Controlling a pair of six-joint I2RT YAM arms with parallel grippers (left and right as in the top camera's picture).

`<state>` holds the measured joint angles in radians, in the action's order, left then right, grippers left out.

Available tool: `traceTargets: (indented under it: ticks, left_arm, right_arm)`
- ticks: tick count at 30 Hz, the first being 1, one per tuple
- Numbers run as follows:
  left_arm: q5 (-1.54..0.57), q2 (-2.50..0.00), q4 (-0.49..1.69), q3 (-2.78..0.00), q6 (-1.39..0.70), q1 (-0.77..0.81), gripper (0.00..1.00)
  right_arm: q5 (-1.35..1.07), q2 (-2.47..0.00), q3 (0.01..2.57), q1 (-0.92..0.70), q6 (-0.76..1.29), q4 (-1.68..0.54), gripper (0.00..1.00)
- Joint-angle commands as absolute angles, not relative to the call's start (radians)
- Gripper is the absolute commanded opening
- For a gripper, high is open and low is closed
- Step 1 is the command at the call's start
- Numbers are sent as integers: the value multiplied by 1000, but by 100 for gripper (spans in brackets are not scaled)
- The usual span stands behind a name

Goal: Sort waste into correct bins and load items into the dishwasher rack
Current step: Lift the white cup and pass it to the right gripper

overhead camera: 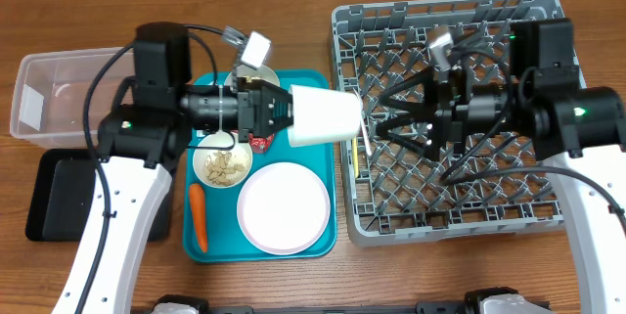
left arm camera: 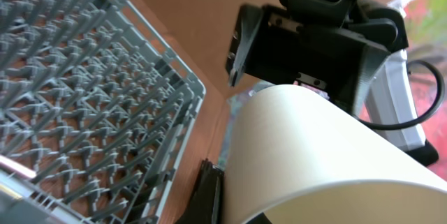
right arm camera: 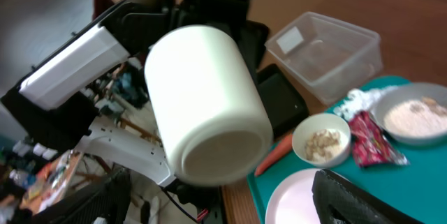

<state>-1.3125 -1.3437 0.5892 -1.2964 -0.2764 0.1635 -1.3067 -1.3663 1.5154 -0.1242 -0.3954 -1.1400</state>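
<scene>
From overhead, the left hand [overhead camera: 281, 111] is clamped on the rim of a cream-white round plastic cup [overhead camera: 328, 116], held sideways mid-desk, beside the large grey lattice dishwasher rack [overhead camera: 548, 221]. The right hand [overhead camera: 383, 115] faces its base, fingers apart.

The left wrist view shows the cup's wall above the rack's edge.

The right wrist view shows the base ahead of the spread fingers [right arm camera: 363, 196]. If the left hand lets go before the right closes firmly, the smooth cup could slip and fall.

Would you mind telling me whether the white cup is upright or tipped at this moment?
Tipped on its side: the white cup lies horizontal in the left gripper, which holds its rim end, with its base pointing toward the dishwasher rack.
</scene>
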Motion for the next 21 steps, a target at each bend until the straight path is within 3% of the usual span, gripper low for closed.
traceTargets:
  ticks: [1, 13, 16, 21]
  left_arm:
    - [-1301, -1341, 570, -1309, -250, 208, 4]
    - [-1301, -1341, 516, -1309, -270, 227, 4]
    - [-1301, -1341, 494, -1309, -270, 238, 4]
    - [-1297, -1341, 489, -1309, -270, 242, 4]
  right_arm:
    - [-1343, -1364, 1526, -184, -427, -1090, 87]
    - [-1313, -1371, 1526, -265, -427, -1040, 86]
    - [-1296, -1375, 1526, -282, -427, -1039, 79]
    - [-1295, -1379, 1526, -286, -427, -1032, 56]
